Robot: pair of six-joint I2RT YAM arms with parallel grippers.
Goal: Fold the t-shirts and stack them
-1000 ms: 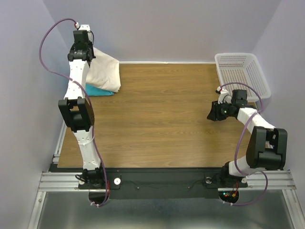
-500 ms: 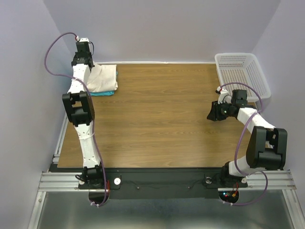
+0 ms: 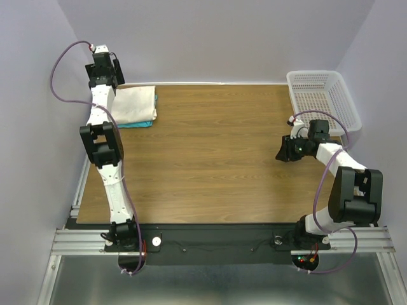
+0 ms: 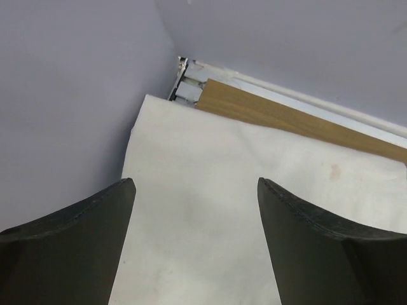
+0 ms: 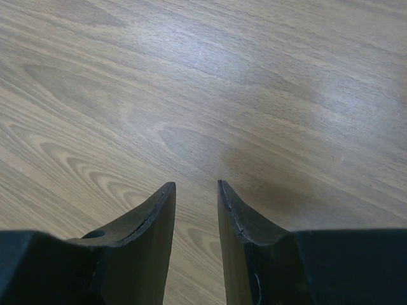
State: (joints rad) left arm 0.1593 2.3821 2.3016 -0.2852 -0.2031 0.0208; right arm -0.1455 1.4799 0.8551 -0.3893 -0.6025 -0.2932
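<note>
Where two robot arms rise from the near edge of a wooden table (image 3: 210,165), the right arm (image 3: 353,190) bends low over the right side of the boards. Its right gripper (image 5: 196,184) is empty, the two dark fingers parted by only a narrow gap above bare wood grain. Farther back, the left arm (image 3: 102,146) stretches along the left edge to the far-left corner. The left gripper (image 4: 196,183) hangs there over the cloth with its jaws spread wide and nothing between them. Two t-shirts lie in that corner, folded and stacked. The cream-white t-shirt (image 3: 135,101) is on top, a smooth flat rectangle with squared edges and one faint spot. The turquoise t-shirt (image 3: 137,124) is beneath it, showing only as a thin blue strip along the near edge of the pile. The stack sits close to the left wall, with a strip of table visible behind it. One white mesh basket (image 3: 318,72) stands at the far-right corner, well apart from the shirts.
</note>
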